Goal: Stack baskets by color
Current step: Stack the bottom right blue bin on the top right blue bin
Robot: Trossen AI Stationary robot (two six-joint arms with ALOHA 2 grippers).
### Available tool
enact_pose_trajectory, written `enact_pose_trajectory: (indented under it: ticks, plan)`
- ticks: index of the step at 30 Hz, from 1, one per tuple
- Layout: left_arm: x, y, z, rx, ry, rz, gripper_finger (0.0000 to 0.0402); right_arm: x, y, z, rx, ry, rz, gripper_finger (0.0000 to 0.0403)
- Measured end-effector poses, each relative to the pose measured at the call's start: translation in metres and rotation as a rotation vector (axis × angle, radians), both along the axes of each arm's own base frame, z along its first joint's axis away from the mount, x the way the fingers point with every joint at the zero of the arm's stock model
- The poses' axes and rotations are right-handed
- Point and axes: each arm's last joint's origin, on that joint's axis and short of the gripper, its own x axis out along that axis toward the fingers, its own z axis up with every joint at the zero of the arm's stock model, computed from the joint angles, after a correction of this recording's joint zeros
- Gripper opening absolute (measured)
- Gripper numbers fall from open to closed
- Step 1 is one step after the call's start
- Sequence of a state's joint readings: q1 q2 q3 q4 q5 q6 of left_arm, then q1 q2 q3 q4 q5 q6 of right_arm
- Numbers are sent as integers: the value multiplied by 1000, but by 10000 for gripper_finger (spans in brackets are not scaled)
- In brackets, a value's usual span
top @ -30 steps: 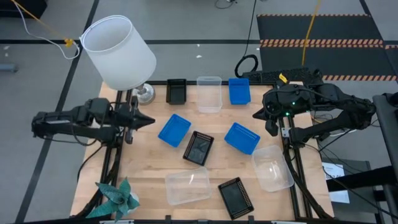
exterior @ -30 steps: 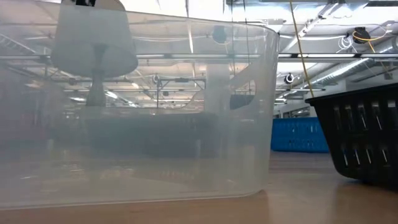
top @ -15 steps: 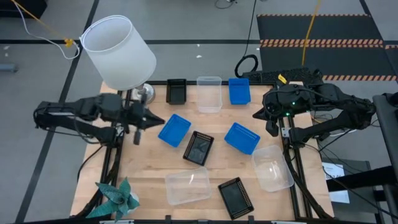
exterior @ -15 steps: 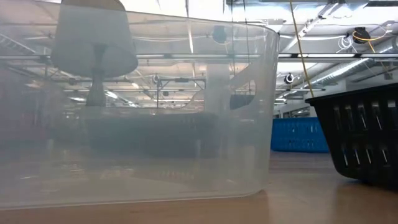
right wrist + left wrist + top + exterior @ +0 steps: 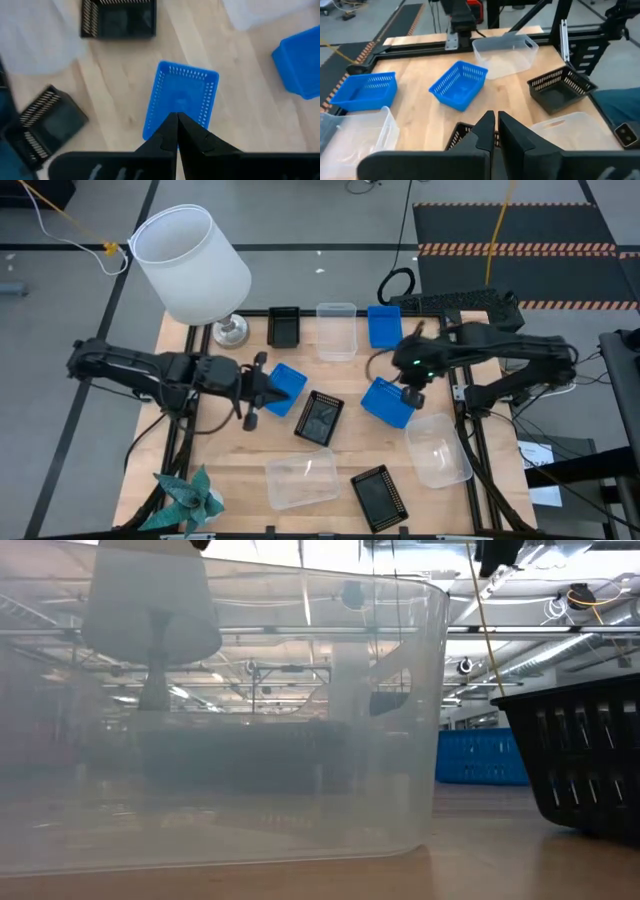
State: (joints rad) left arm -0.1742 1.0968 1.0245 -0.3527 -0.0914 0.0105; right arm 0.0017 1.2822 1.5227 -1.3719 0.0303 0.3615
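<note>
Nine baskets rest on their bottoms on the wooden table. At the far edge stand a black basket (image 5: 283, 327), a clear one (image 5: 336, 330) and a blue one (image 5: 384, 326). Mid-table are a blue basket (image 5: 285, 388), a black one (image 5: 319, 418) and a second blue one (image 5: 388, 402). Nearer lie two clear baskets (image 5: 437, 448) (image 5: 302, 480) and a black one (image 5: 380, 497). My left gripper (image 5: 268, 387) (image 5: 492, 125) is shut, above the mid-left blue basket. My right gripper (image 5: 405, 385) (image 5: 176, 125) is shut, pointing steeply down over the mid-right blue basket (image 5: 180, 97).
A large white lampshade (image 5: 192, 262) on a metal foot (image 5: 232, 332) stands at the far left corner. A teal plant in a white pot stands at the near left corner. In the low view a clear basket (image 5: 220, 720) fills most of the picture, a black one (image 5: 580, 770) beside it.
My left gripper has reached from the table's left edge toward the right, out over the mid-left blue basket. My right gripper has moved down, tipping its fingers downward over the mid-right blue basket. No basket has moved.
</note>
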Motion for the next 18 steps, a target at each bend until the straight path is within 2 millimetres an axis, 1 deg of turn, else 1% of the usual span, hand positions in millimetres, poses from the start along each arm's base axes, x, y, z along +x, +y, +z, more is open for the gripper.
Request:
enact_pose_trajectory:
  ticks: [4,9,13,15,18]
  plan:
    - [7,-1,-3,45,-3,-16,26,20,-2,-19,-67,122,17,0]
    - [8,-1,-4,56,1,-21,26,38,-3,-46,-116,200,42,0]
    - [7,-2,-4,46,3,-21,26,42,-3,-76,-119,248,64,9]
    - [7,-3,-4,47,3,-24,26,41,-3,-90,-120,248,67,25]
    - [7,-3,-4,57,2,-29,26,37,-3,-107,-119,239,61,60]
